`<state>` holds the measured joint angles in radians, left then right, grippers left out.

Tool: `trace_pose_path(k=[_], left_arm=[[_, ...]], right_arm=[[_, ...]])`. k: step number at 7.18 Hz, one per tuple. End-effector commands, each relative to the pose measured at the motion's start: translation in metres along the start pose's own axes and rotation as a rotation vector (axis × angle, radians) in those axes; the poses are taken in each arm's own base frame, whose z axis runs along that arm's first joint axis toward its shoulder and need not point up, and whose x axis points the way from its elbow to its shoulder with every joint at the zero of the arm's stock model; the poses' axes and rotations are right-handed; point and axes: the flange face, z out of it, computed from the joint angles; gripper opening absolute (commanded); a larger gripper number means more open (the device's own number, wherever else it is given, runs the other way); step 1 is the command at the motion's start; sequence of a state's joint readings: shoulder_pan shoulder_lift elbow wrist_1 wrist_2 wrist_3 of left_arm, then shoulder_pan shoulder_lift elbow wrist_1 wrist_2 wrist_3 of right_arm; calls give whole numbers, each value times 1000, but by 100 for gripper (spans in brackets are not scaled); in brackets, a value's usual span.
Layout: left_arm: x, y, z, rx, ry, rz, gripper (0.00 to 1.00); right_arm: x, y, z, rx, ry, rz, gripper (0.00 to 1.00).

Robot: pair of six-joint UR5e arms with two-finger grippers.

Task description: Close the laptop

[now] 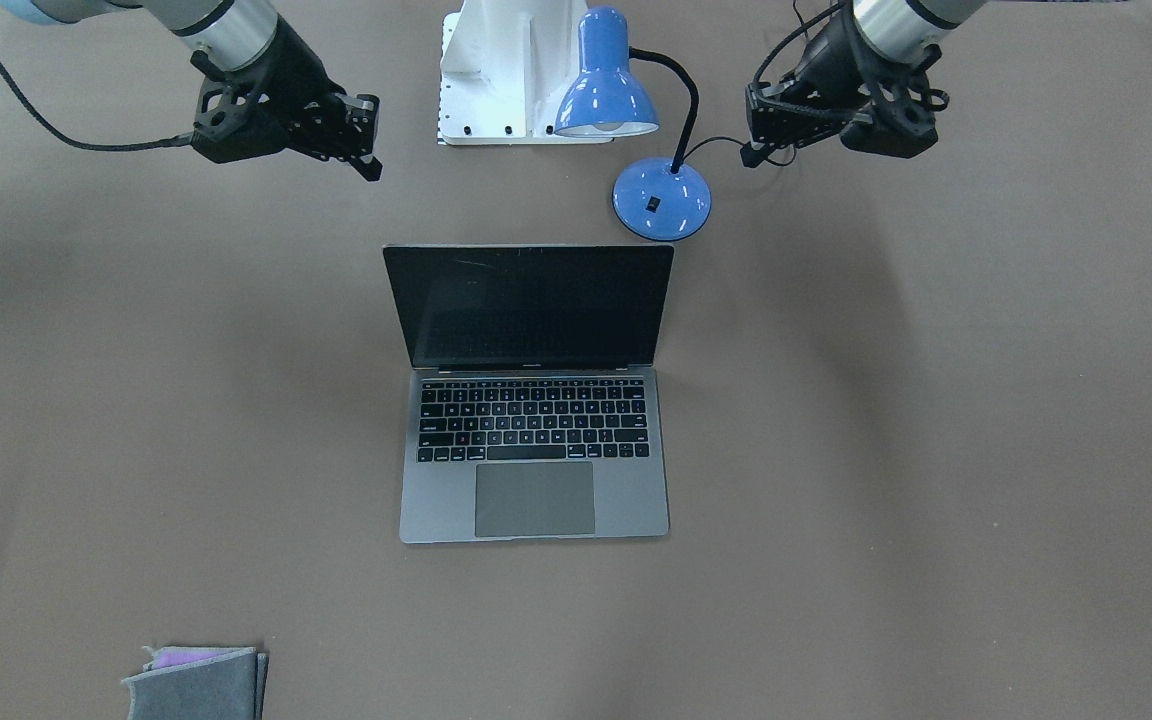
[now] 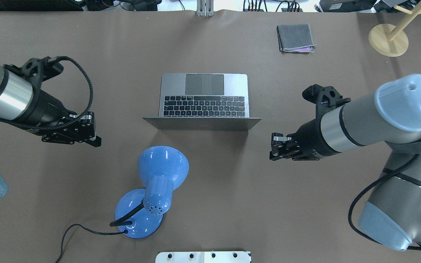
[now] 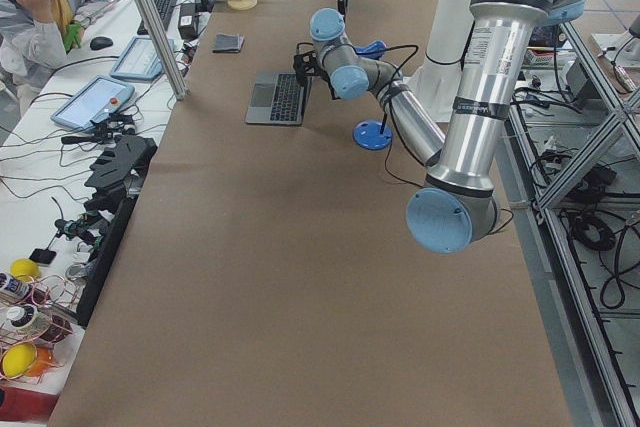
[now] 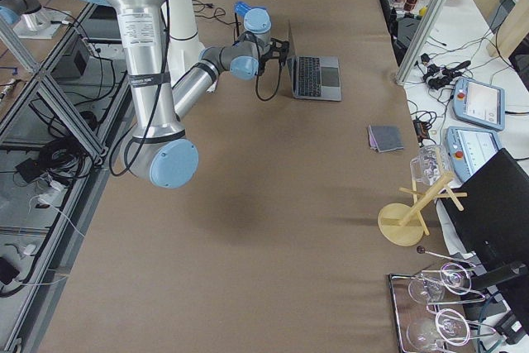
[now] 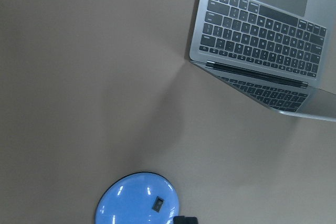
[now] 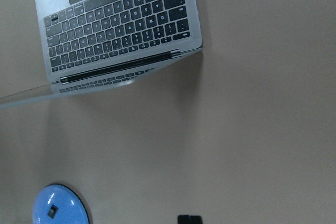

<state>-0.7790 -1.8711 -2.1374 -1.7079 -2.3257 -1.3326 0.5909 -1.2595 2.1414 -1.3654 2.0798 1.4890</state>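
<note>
A broad brown table [image 1: 936, 450] runs down a lab, with cluttered benches, cables and tablets along the operators' side, where a seated person [image 3: 40, 7] rests head in hand. At the table's middle the laptop [image 1: 534, 440] stands open with its dark screen raised and its keyboard and trackpad turned away from the robot. The key legends are large enough to make out in the wrist views.

A blue desk lamp [image 1: 661, 200] sits just behind the lid's corner on the robot's left, close to the lid but apart from it. The left gripper [image 2: 96, 142] and right gripper [image 2: 270, 157] hang above the table on either side of the lid, each well apart from it, fingers pressed together and holding nothing.

Bare table surrounds the laptop on all sides. A grey felt pouch [image 2: 295, 37] lies near the far edge and a wooden stand [image 2: 387, 40] at the far right corner.
</note>
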Motion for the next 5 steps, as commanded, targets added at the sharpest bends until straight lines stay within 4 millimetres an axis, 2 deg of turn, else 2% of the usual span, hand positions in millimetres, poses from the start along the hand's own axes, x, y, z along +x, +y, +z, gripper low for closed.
trace_pose_path(k=[1, 2, 3, 5], left_arm=[[33, -20, 24, 1, -11, -3, 0], [50, -29, 35, 17, -13, -20, 0], [60, -28, 55, 24, -31, -20, 0], [74, -36, 71, 42, -45, -21, 0]], right_arm=[[-20, -9, 13, 30, 29, 4, 0], [-27, -19, 23, 50, 40, 9, 0], [-30, -30, 28, 68, 48, 8, 0], [-33, -48, 28, 93, 51, 5, 0]])
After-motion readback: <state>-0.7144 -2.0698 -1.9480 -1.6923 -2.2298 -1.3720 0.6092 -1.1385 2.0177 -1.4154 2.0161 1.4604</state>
